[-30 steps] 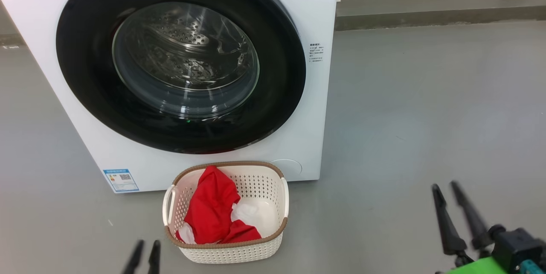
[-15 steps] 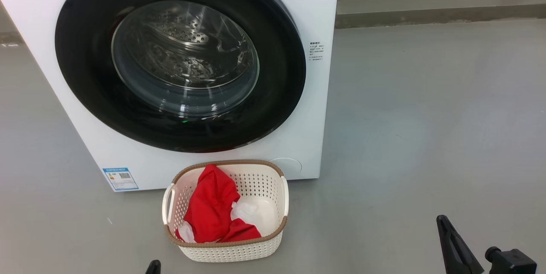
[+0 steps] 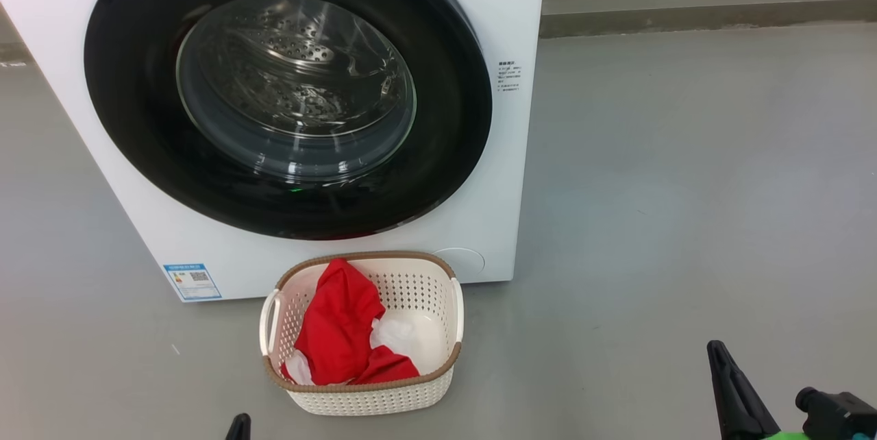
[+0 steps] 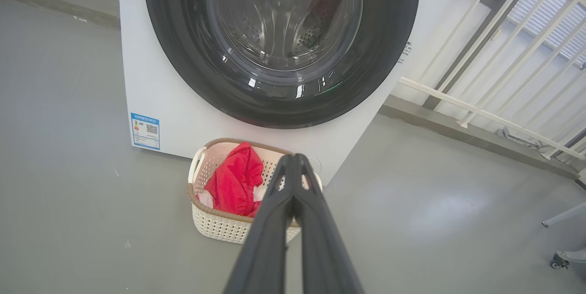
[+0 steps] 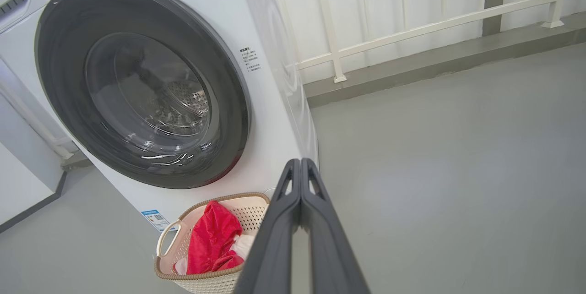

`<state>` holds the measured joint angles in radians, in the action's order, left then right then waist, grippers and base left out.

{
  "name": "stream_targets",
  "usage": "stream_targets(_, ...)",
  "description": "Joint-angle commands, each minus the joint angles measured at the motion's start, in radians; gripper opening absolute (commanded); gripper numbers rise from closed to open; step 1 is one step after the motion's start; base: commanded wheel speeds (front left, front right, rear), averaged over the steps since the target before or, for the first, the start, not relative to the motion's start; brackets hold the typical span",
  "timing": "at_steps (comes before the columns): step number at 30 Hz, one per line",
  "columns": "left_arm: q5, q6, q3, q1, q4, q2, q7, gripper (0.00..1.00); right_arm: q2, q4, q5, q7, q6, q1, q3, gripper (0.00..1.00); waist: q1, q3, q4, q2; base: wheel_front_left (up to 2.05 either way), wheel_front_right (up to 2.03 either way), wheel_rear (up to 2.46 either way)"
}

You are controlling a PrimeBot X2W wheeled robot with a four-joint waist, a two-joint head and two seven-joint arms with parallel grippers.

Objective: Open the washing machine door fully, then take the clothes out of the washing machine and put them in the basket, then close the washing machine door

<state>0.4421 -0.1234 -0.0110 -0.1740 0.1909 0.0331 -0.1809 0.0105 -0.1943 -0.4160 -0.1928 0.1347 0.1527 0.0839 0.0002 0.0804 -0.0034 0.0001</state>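
Observation:
The washing machine (image 3: 510, 173) is a white box with its round washing machine door (image 3: 130, 125) lying flat against the front, and the bare steel drum shows through the glass. On the floor before it stands the cream basket (image 3: 373, 399) with the red and white clothes (image 3: 339, 330) inside. My left gripper (image 3: 239, 426) peeks in at the bottom edge, just left of the basket. My right gripper (image 3: 730, 385) hangs low at the right, far from the basket. In the wrist views the left gripper (image 4: 293, 159) and the right gripper (image 5: 301, 162) are both shut and hold nothing.
Grey floor (image 3: 685, 186) stretches out to the right of the machine. A low concrete kerb (image 3: 685, 15) runs along the back, with a white railing (image 5: 412, 26) above it. A blue label (image 3: 193, 280) sits at the machine's lower left. A caster wheel (image 4: 559, 261) stands at the far right.
Both grippers have gone from open to shut. Both have sunk toward the bottom edge of the head view. The basket, clothes and door have not moved.

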Motion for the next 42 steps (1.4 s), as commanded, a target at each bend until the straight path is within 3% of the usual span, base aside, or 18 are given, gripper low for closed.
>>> stream_targets(1, 0.032, -0.001, -0.016, 0.046, -0.019, 0.008, 0.007, 0.0, 0.012, 0.021, -0.034, 0.006, -0.001, -0.053, 0.002, 0.0, -0.0001, -0.001, 0.0, -0.0001, 0.0, 0.0, 0.0)
stream_targets(42, 0.497, -0.004, -0.052, 0.143, 0.011, 0.012, 0.125, 0.0, 0.023, -0.008, -0.509, 0.129, -0.002, -0.138, 0.014, 0.0, -0.0002, -0.035, 0.001, -0.0001, 0.0, 0.0, 0.0)
